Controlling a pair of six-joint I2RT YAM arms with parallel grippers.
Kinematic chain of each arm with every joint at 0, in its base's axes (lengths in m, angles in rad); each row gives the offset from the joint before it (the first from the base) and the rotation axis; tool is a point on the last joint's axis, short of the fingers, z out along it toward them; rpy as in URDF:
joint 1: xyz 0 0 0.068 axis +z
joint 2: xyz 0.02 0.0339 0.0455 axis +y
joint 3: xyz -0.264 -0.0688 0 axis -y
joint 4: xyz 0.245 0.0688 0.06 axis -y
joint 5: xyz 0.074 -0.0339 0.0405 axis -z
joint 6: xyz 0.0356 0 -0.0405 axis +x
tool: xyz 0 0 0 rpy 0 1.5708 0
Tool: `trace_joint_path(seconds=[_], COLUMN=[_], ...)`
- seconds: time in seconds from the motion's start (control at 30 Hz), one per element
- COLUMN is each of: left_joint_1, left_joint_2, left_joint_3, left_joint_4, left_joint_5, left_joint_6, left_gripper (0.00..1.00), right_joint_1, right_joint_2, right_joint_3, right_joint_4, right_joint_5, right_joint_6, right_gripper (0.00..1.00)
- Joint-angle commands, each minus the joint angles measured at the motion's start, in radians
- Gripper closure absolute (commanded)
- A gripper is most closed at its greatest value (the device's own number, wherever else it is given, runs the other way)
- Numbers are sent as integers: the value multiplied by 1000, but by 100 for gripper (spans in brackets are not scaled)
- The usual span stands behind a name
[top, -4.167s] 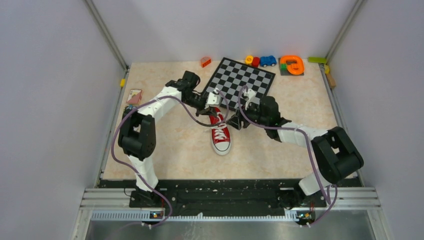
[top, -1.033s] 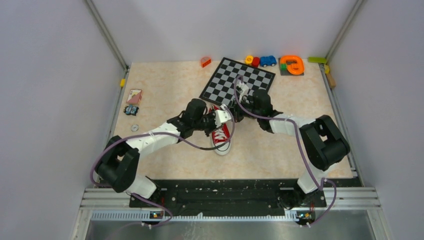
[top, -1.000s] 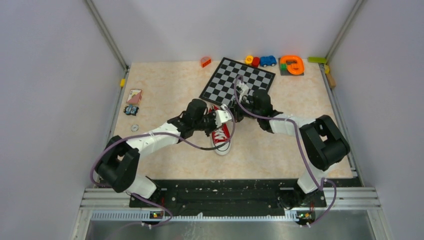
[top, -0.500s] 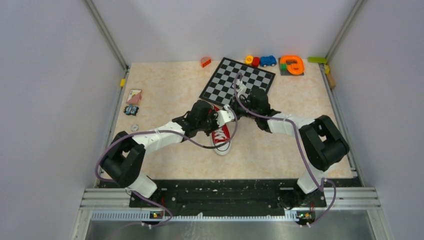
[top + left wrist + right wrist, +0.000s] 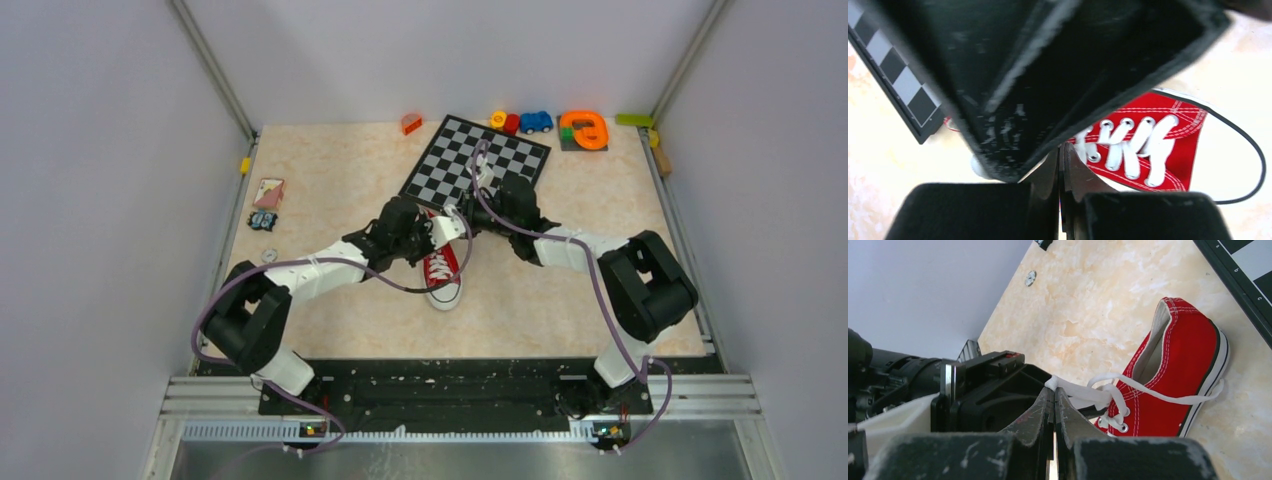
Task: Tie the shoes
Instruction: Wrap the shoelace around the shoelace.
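Shoe (image 5: 441, 270): knotting stage. Right claw (image 5: 1053, 391) clamped on lace (image 5: 1078, 390); left claw (image 5: 1062, 150) closed, its hold unclear. Next: draw ends apart evenly.

Red shoe (image 5: 441, 272), wht laces (image 5: 1098, 392)

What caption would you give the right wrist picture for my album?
Right gripper, shut on a white lace of the red sneaker, chessboard edge behind.
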Motion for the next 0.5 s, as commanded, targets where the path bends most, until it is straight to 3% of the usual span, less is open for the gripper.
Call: trace_joint_path(seconds=[0.0, 0.23, 0.47], left_joint_1=[30, 63, 76], left_joint_2=[4, 18, 28], left_joint_3=[-4, -15, -36], left_joint_4=[99, 145, 174], left_joint_5=[50, 148, 192], left_joint_6=[-13, -27, -58], left_gripper=[100, 100, 100], right_joint_1=[16, 17, 17], right_joint_2=[-4, 24, 59], right_joint_3=[19, 29, 61], right_joint_4=[77, 98, 63], right_joint_5=[3, -8, -9], right_joint_6=[45, 76, 85], right_gripper=[100, 99, 87])
